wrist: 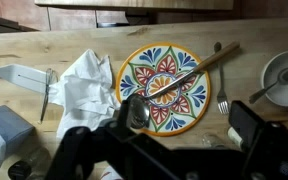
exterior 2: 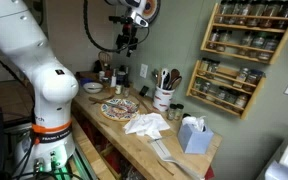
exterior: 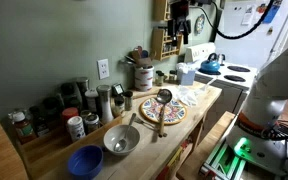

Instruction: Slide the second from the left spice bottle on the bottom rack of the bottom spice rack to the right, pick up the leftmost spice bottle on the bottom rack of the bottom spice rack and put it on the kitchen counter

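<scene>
The bottom spice rack hangs on the green wall under a second rack, with rows of small dark jars. Its bottom rack holds a row of jars, too small to tell apart. The rack also shows in an exterior view, partly behind the arm. The kitchen counter is pale wood and runs below it; it also shows in the wrist view. My gripper hangs high above the counter, well away from the rack. In the wrist view my gripper is open and empty, looking down on the counter.
A patterned plate with a ladle lies on the counter, with a fork, a white cloth and a bowl with a spoon beside it. A utensil crock, a tissue box, a blue bowl and a kettle are also in view.
</scene>
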`<state>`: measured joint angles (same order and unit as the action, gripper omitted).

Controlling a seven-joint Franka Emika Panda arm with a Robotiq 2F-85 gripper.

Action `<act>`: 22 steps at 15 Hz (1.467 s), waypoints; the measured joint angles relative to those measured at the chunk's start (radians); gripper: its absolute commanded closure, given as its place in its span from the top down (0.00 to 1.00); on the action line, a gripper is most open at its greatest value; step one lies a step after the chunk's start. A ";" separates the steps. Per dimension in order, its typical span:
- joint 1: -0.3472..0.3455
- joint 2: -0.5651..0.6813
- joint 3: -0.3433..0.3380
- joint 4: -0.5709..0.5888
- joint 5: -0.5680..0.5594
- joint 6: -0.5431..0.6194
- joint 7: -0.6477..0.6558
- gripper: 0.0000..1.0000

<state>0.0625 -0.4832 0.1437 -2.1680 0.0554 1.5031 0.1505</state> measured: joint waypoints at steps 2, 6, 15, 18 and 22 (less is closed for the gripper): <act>0.000 0.000 0.000 0.000 0.000 0.000 0.000 1.00; 0.000 0.000 0.000 0.000 0.000 0.000 0.000 1.00; -0.060 0.000 -0.133 -0.016 0.048 0.090 -0.009 1.00; -0.116 -0.003 -0.238 -0.066 0.101 0.191 -0.045 1.00; -0.183 0.000 -0.344 -0.161 0.202 0.354 -0.082 1.00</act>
<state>-0.1202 -0.4835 -0.2006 -2.3294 0.2575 1.8569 0.0687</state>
